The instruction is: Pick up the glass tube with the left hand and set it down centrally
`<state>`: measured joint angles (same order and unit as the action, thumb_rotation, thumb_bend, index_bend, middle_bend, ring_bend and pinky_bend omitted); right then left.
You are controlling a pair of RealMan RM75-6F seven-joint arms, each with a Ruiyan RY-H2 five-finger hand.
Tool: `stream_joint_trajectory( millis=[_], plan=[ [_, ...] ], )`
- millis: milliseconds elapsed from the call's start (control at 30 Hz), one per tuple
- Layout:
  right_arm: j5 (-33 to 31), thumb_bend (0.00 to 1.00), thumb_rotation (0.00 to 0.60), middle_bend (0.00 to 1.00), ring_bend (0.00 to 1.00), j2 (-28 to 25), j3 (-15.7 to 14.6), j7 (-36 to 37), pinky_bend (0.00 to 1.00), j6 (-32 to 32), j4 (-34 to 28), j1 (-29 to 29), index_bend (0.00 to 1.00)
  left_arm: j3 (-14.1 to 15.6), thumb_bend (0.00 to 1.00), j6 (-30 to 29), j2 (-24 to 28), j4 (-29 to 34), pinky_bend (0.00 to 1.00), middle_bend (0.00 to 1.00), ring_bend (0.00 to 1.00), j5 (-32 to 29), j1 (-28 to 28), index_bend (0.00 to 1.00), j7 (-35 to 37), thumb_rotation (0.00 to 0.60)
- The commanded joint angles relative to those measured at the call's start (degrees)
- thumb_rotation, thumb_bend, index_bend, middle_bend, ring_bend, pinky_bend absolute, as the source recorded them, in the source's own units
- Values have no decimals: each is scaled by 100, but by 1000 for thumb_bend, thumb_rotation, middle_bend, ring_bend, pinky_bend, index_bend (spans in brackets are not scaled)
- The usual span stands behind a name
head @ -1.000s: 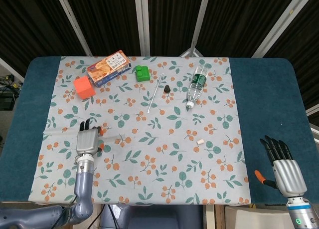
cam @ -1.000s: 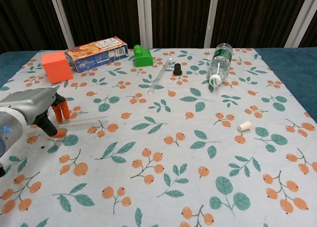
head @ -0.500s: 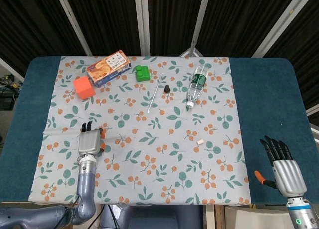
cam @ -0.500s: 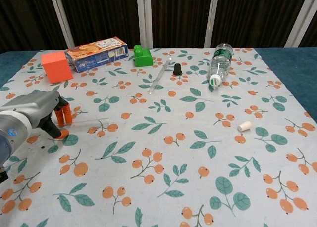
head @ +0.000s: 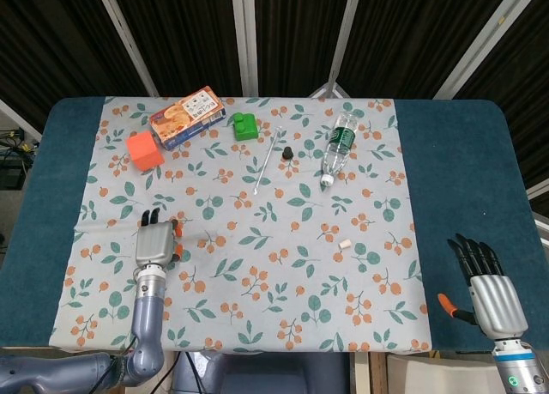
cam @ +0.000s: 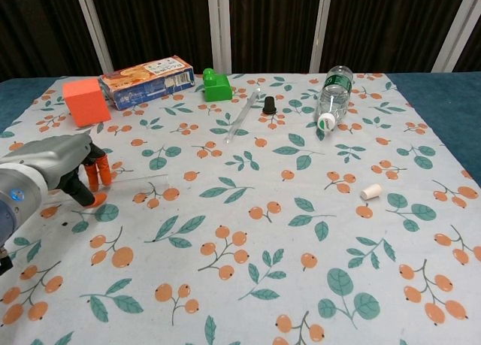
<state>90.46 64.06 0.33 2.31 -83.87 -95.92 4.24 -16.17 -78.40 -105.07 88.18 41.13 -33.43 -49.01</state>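
- The left hand (cam: 71,176) crouches over the floral cloth (cam: 248,285) near the desk's left edge, its orange-tipped fingers (cam: 98,172) curled down and the thumb tucked under them.
- The glass tube (cam: 139,181) lies flat on the cloth just beside those fingertips, with its near end at or between them and the rest running toward the desk's middle.
- Whether the fingers actually pinch the tube or only touch its end cannot be told from either view.
- The task appears to be at the grasp: the tube is not yet lifted, and the central area it is meant for is well apart from it.
- The next move calls for a firm pinch on a thin, clear, rolling thing, then a level lift and a carry toward the centre.
- The right hand (head: 485,278) rests at the desk's (head: 463,171) near right corner, fingers spread and holding nothing.
- Along the far edge sit an orange cube (cam: 86,101), a biscuit box (cam: 146,80) and a green block (cam: 217,86).
- Further right along that edge are a thin glass rod (cam: 242,113), a black cap (cam: 269,104) and a plastic bottle (cam: 331,95) on its side.
- A small white stopper (cam: 369,192) lies alone toward the right edge.
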Motion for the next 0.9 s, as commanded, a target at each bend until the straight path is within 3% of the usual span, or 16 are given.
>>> stream_joint_trajectory(
  millis=[33,267,533,800,900],
  plan=[
    [1,299,600,0,0,-2,0,1,0,0,1,0,0,4,666,21,47,66,0,488,78,72,4,521,94,600],
    [-23,299,600,0,0,-12,5,-8,0,16,-7,3,0,118,675,265,307,220,0,490,78,549,6,526,560,600],
    [-201,298,600,0,0,-11,48,-86,0,139,-53,34,0,352,676,775,782,169,0,492,78,1540,-44,532,1469,600],
    [-518,298,600,0,0,82,215,-378,0,405,-255,199,6,120,679,1189,1040,102,0,495,78,1887,-247,532,2191,600],
    [-715,299,600,5,0,150,322,-547,0,577,-322,319,50,11,679,1324,1126,125,0,497,78,1910,-337,533,2362,600]
  ],
)
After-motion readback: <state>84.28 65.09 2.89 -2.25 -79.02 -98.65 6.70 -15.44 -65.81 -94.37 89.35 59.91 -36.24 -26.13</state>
